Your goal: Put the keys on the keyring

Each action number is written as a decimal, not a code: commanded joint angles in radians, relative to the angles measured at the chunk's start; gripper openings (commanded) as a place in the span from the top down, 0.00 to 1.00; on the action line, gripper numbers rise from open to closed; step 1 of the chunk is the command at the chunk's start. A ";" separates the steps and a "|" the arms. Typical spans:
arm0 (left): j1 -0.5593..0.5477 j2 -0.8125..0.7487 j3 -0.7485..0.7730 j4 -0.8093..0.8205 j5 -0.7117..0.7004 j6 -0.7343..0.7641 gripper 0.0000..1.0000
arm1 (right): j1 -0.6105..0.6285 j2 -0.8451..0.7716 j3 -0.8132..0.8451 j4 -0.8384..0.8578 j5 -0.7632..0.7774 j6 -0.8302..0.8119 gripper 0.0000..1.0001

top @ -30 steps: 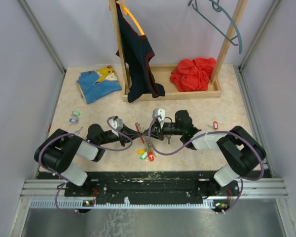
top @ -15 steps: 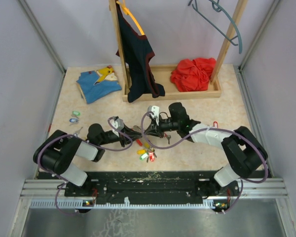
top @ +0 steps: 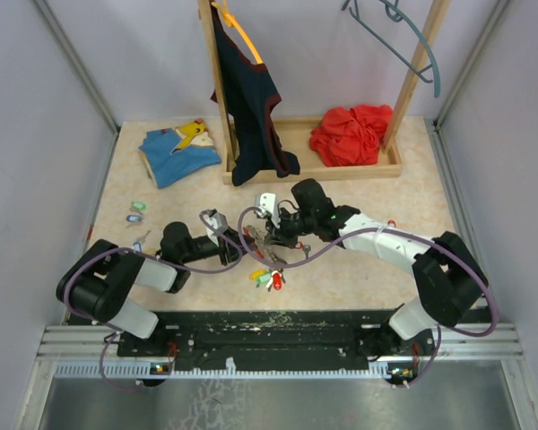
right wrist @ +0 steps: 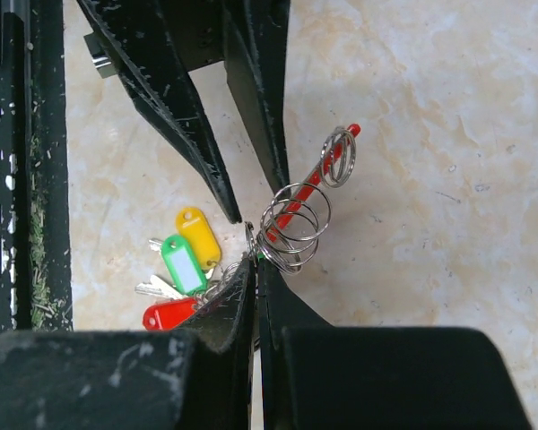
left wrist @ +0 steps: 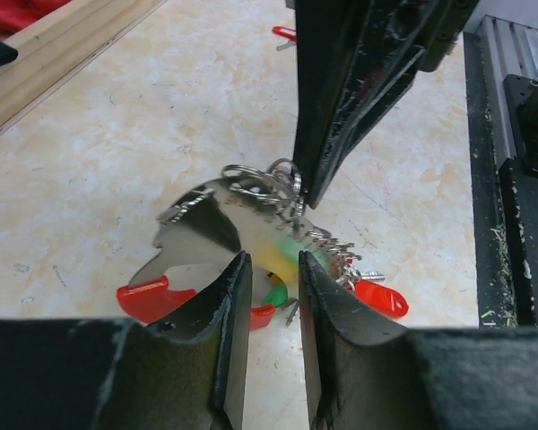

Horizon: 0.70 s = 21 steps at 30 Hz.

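Note:
A silver coiled keyring hangs above the table, with a red rod-like piece running through it. My right gripper is shut on the ring's lower edge; it also shows in the top view. Keys with yellow, green and red tags bunch just below. My left gripper faces the right one, tips almost touching. Its jaws stand a narrow gap apart round a flat silver piece of the bunch. The bunch shows in the top view.
Loose keys with green and blue tags lie at the left, and a red-tagged one at the right. A wooden rack base with a red cloth, a hanging dark garment and a blue cloth stand behind.
My right gripper has turned a little and shifted slightly, staying by the left gripper at the keyring. The left gripper has edged slightly right. The key bunch has shifted a little.

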 commanded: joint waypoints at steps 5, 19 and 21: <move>-0.004 -0.018 0.013 0.008 0.031 0.020 0.66 | 0.021 -0.033 0.044 -0.020 0.046 -0.038 1.00; -0.015 0.010 0.008 0.104 0.089 -0.015 0.66 | 0.026 -0.160 -0.111 0.199 -0.036 -0.095 1.00; -0.016 0.005 0.006 0.104 0.089 -0.012 0.66 | 0.025 -0.172 -0.119 0.212 -0.038 -0.098 1.00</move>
